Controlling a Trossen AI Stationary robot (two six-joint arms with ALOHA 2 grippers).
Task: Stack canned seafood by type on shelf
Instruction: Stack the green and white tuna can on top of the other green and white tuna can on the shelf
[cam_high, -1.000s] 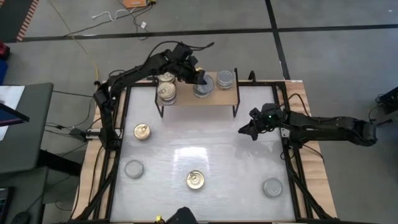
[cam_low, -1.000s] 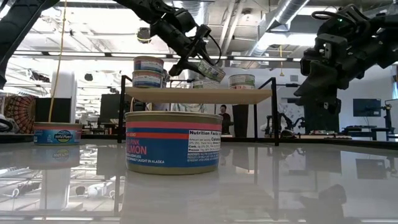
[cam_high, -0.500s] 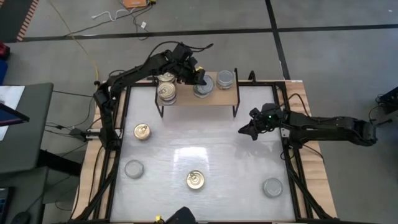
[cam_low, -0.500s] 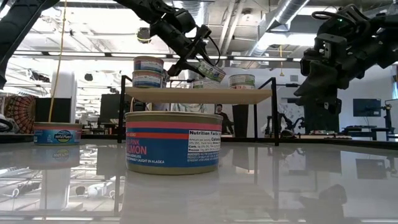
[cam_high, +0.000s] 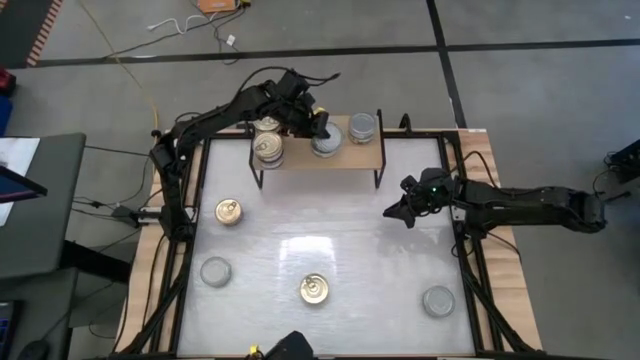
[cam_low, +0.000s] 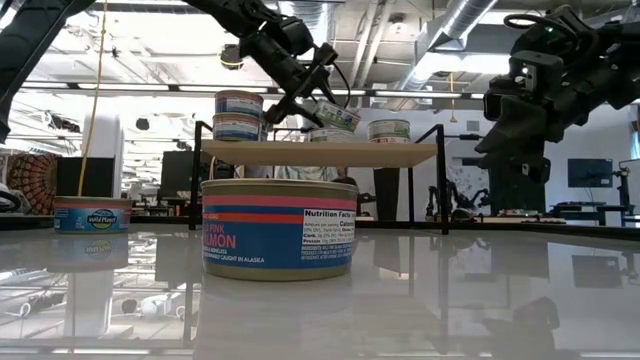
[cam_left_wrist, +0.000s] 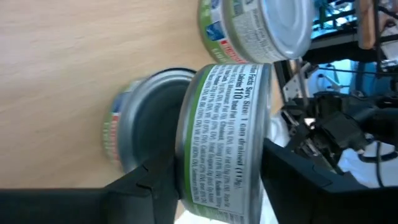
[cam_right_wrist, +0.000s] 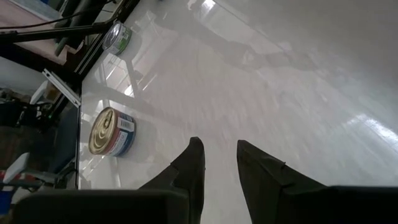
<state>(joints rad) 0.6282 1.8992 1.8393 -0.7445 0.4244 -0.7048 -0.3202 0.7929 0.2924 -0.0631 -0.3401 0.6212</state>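
Observation:
The light-wood shelf (cam_high: 350, 155) stands at the table's far edge. At its left end is a stack of two cans (cam_high: 268, 146), and at its right end another stack of two. At the shelf's middle my left gripper (cam_high: 320, 128) is shut on a green-labelled can (cam_left_wrist: 224, 137). That can hangs tilted (cam_low: 336, 114) just above another green can (cam_low: 330, 134), which stands on the board. My right gripper (cam_high: 400, 210) hovers over the table's right side, slightly open with nothing between its fingers (cam_right_wrist: 214, 165). My left gripper pinches the green-labelled can between its two fingers, one on each flat end by the rim (cam_left_wrist: 183, 180). The fingers slant down from the far left side. The can is tilted above the lower can; I cannot tell whether the two touch.
Loose cans stand on the white table: a gold-lidded one (cam_high: 229, 211) at the left, a grey one (cam_high: 215, 271) near left, a gold one (cam_high: 314, 289) near centre, and a grey one (cam_high: 437, 300) near right. The middle of the table is bare.
My left gripper has rolled a little at the shelf's middle without travelling. The green-labelled can has turned with it and stays over the lower can.

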